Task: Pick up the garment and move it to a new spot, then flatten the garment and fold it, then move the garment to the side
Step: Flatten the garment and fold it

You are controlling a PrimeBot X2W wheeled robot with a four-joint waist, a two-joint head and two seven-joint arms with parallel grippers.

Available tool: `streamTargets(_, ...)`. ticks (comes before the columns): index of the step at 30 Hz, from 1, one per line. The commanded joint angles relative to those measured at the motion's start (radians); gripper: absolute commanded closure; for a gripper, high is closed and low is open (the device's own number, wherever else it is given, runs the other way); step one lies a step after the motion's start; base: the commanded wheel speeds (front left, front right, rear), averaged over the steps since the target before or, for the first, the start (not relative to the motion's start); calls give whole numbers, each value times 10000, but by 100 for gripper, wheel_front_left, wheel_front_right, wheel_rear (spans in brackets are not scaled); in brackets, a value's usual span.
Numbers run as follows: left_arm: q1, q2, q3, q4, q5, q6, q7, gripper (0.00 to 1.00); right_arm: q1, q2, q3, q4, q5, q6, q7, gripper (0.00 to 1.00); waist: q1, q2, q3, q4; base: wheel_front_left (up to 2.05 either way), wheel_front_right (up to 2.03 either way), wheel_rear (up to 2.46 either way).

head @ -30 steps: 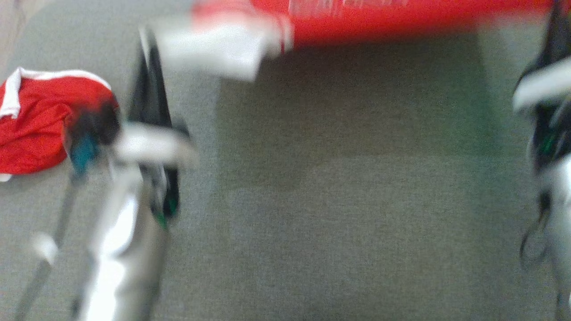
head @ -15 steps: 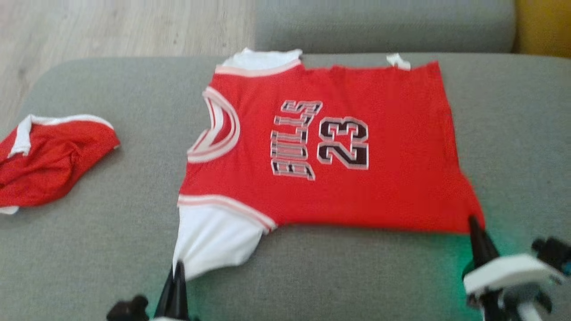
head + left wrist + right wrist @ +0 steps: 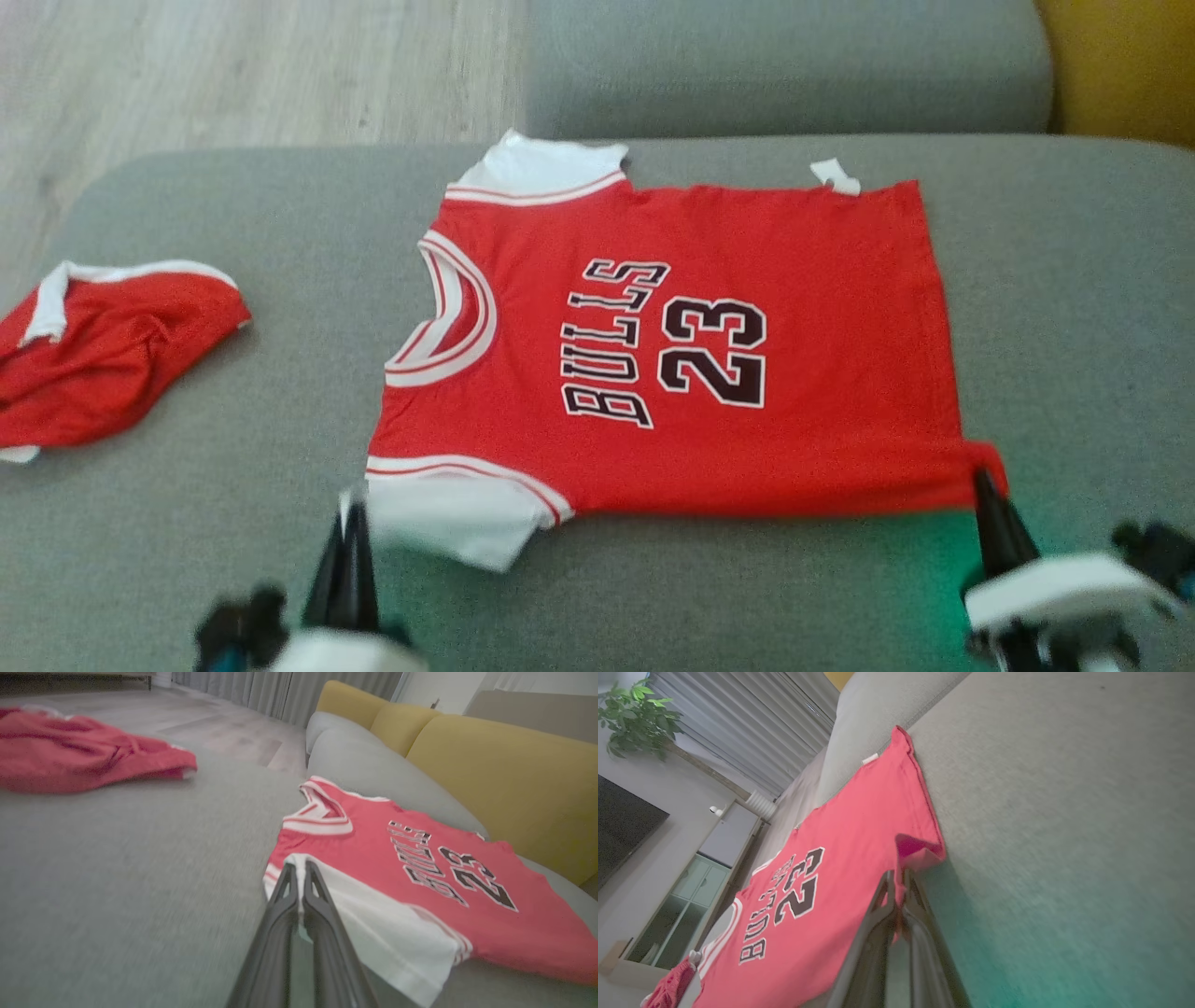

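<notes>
Head view: one jersey (image 3: 700, 373) lies flat on the grey cushion (image 3: 653, 597). Its long axis runs 9 to 3 o'clock, collar at 9, hem at 3. One crumpled red garment (image 3: 112, 355) lies well apart at 9 o'clock. Two grippers sit at the jersey's near edge, so the jersey lies at 12 o'clock from both. The left gripper (image 3: 350, 511) is at the white sleeve (image 3: 448, 518). The right gripper (image 3: 982, 485) is at the hem corner (image 3: 980, 459).

Left wrist view: jaws together, tips on the sleeve's edge and apparently clamped on it.

Right wrist view: jaws together, clamped on the hem corner, which curls up at 1 o'clock from the tips.

Judgement: each arm is nearest its own end of the near edge. A fold would carry that edge toward 12 o'clock.
</notes>
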Motion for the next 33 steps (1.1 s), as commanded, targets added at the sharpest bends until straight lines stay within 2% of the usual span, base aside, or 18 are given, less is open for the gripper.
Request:
streamTargets(1, -1478, 67, 327, -457, 321, -67, -54, 100, -1090, -23, 101, -492, 62, 31, 153, 100, 0, 0, 441, 38, 0, 0, 0)
streamTargets(4, -2943, 227, 16, -87, 986, -194, -55, 100, -1979, 63, -78, -373, 41, 31, 576, 100, 0, 0, 920, 46, 0, 0, 0)
streamTargets(5, -2943, 227, 16, -87, 986, -194, -55, 100, -1979, 63, -78, -373, 41, 31, 576, 100, 0, 0, 920, 46, 0, 0, 0)
streamTargets(7, -3906, 393, -204, 533, 1262, -268, -55, 100, -2592, 114, -221, -153, -54, 31, 829, 100, 0, 0, 1240, 38, 0, 0, 0)
streamTargets(14, -6747, 729, -855, 2532, 1314, -440, -19, 100, -4476, 299, -612, 782, -676, 31, 1056, 100, 0, 0, 2297, 3, 0, 0, 0)
streamTargets(20, -8180, 714, -1160, 3546, 1078, -468, -46, 100, -5455, 412, -1005, 1798, -1341, 31, 672, 100, 0, 0, 2851, 14, 0, 0, 0)
streamTargets(24, -8546, 635, -1125, 3659, 993, -472, -51, 100, -5773, 492, -945, 2270, -1690, 31, 418, 100, 0, 0, 2982, 7, 0, 0, 0)
streamTargets(25, -8531, 625, -1062, 3635, 1019, -472, -52, 96, -5812, 487, -914, 2352, -1827, 31, 276, 91, 0, 0, 2981, -5, 0, 0, 0)
streamTargets(26, -8458, 604, -975, 3573, 1056, -465, -52, 43, -5836, 467, -860, 2405, -2014, 31, 62, 15, 0, 0, 2957, -15, 0, 0, 0)
streamTargets(27, -8325, 586, -947, 3567, 1136, -461, -52, 0, -5836, 411, -701, 2419, -2281, 31, -169, 0, 0, 0, 2915, -22, 0, 0, 0)
streamTargets(31, -7467, 485, -471, 3050, 1362, -143, -53, 0, -5598, -75, 119, 2417, -4036, 31, -1452, 0, 0, 0, 2616, -39, 0, 0, 0)
streamTargets(33, -6820, 457, -228, 2495, 1642, 77, -53, 0, -5401, -159, 104, 2401, -4902, 31, -1788, 0, 0, 0, 2422, -45, 0, 0, 0)
